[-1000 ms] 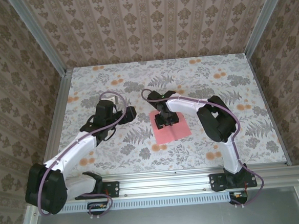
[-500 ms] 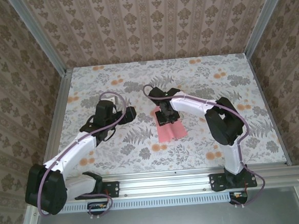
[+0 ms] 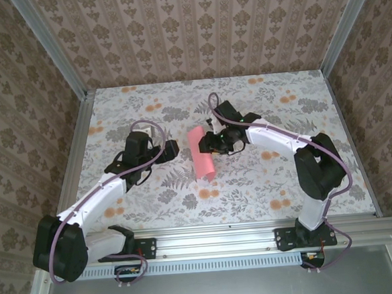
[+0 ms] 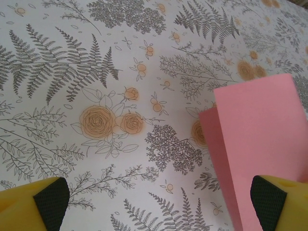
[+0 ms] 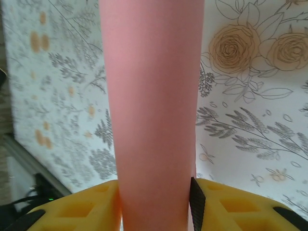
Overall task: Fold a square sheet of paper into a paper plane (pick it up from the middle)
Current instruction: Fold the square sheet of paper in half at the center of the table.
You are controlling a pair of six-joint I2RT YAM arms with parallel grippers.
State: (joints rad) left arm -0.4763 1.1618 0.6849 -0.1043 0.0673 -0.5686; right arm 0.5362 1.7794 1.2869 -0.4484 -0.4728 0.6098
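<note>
Right gripper (image 3: 214,141): fingers clamped on the thin salmon-pink square sheet of paper (image 3: 200,155), which is bent double.
Left gripper (image 4: 154,204): fingers spread wide, holding nothing, near the sheet.

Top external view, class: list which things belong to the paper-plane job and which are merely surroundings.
Job: square sheet of paper, bent, pinched in the right gripper; left gripper, open nearby.
Surroundings: flower-printed table cover; patterned walls; metal frame rail.
</note>
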